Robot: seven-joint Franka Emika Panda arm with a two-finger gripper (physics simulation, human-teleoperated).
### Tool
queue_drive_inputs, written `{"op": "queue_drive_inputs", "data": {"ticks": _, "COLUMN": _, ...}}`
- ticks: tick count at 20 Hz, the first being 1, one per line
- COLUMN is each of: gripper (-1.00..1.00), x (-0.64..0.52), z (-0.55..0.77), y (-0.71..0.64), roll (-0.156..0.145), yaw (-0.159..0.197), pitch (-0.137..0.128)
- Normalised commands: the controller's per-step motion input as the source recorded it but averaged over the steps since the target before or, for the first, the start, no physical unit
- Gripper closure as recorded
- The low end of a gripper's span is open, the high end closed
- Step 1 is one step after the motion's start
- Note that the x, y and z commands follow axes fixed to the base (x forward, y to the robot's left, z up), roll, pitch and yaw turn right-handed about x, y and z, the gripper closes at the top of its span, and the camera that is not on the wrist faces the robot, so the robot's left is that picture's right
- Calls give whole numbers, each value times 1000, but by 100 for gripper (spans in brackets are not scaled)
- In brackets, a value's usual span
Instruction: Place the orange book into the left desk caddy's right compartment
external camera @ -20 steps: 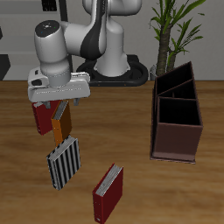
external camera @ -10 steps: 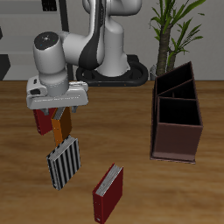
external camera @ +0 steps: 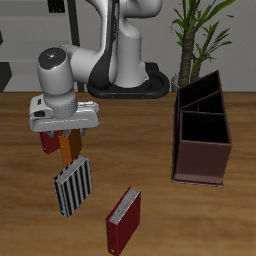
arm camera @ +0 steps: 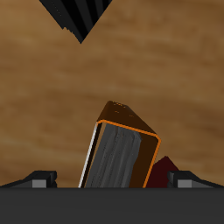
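Observation:
The orange book [external camera: 70,150] lies on the wooden table, between a red book [external camera: 47,140] and a black-and-white striped book [external camera: 74,186]. My gripper [external camera: 64,134] hangs open right over it, partly hiding it. In the wrist view the orange book [arm camera: 122,157] shows its pale page edges between my two spread fingertips, and I cannot tell whether they touch it. The left desk caddy [external camera: 203,160], a dark maroon box, stands far across the table. Its right compartment [external camera: 206,130], the largest section, holds nothing.
A second red book [external camera: 124,220] lies near the table's front edge. A potted plant [external camera: 198,30] stands behind the caddy. The striped book [arm camera: 79,17] and the red book [arm camera: 164,171] flank the orange one.
The gripper has shifted sideways away from the caddy and dropped lower over the orange book. The books have not moved.

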Motion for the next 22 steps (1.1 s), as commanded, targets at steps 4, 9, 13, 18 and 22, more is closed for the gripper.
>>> {"op": "queue_drive_inputs", "data": {"ticks": 4, "gripper": 100, "x": 68, "z": -255, "y": -13, "roll": 23, "yaw": -18, "pitch": 27}}
{"op": "queue_drive_inputs", "data": {"ticks": 9, "gripper": 100, "x": 58, "z": -129, "y": 85, "roll": 27, "yaw": -7, "pitch": 18}}
{"op": "queue_drive_inputs", "data": {"ticks": 13, "gripper": 100, "x": -1, "z": 30, "y": 32, "roll": 7, "yaw": -12, "pitch": -7}}
{"op": "queue_drive_inputs", "data": {"ticks": 18, "gripper": 100, "x": 26, "z": 281, "y": 214, "roll": 39, "yaw": -18, "pitch": -27}}
{"op": "queue_drive_inputs", "data": {"ticks": 22, "gripper": 100, "x": -16, "z": 358, "y": 352, "roll": 43, "yaw": -10, "pitch": -33}}
